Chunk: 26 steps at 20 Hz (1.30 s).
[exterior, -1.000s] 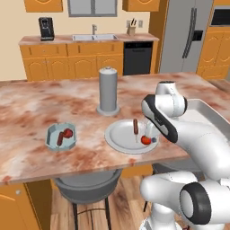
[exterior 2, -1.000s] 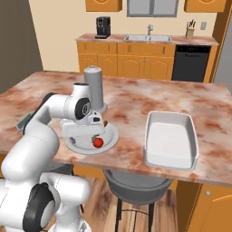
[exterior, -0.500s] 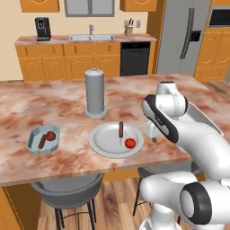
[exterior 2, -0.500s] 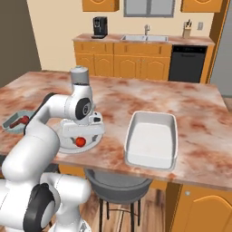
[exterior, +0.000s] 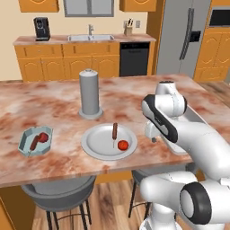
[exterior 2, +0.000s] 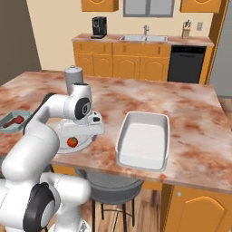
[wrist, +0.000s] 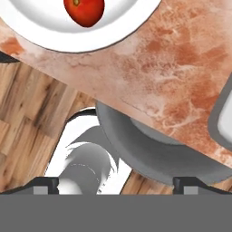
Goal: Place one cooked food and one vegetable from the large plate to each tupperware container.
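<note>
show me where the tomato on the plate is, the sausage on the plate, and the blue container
tomato point(exterior: 122, 144): left base view, middle of the red ball.
sausage point(exterior: 114, 130): left base view, mid-length of the brown stick.
blue container point(exterior: 27, 134): left base view, its far rim.

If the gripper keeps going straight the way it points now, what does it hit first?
Probably the grey stool seat below the counter edge: the hand view looks down past that edge between the large plate and the white container. Depth is unclear; it could clip the edge first.
</note>
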### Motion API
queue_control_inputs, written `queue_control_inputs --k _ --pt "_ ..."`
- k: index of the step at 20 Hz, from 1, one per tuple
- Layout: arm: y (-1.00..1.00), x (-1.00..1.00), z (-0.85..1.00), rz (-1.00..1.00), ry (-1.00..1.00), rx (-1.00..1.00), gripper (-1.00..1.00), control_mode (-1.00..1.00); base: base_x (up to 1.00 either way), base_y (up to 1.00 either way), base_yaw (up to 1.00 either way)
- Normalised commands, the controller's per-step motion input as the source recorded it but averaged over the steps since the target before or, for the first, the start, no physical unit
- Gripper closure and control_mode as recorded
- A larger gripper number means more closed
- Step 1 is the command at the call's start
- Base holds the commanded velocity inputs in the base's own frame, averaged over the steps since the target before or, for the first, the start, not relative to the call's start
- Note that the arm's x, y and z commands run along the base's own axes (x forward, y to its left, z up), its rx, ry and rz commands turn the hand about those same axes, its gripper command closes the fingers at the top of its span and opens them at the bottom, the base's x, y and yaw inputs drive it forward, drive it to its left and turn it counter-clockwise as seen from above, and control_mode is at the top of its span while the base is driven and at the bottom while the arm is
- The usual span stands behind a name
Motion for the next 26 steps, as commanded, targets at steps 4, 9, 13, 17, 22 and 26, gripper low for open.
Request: queue_control_inputs --k 4,9,13,17,22,26 --pt "0.00 0.00 0.00 0.00 0.00 0.00 -1.00 1.00 0.39 -0.10 0.00" --pt "0.00 0.00 0.00 0.00 0.00 0.00 -1.00 1.00 0.46 0.00 0.00" --pt "0.00 0.00 0.00 0.00 0.00 0.00 -1.00 1.00 0.22 -0.02 0.00" --pt "0.00 0.00 0.00 0.00 0.00 0.00 -1.00 -1.00 0.00 0.00 0.00" --pt "0.46 0.52 -0.03 -0.19 -0.02 -0.01 -1.00 -1.00 0.00 0.00 0.00" --pt "0.51 0.70 0.05 -0.39 -0.08 0.00 -1.00 -1.00 0.00 0.00 0.00"
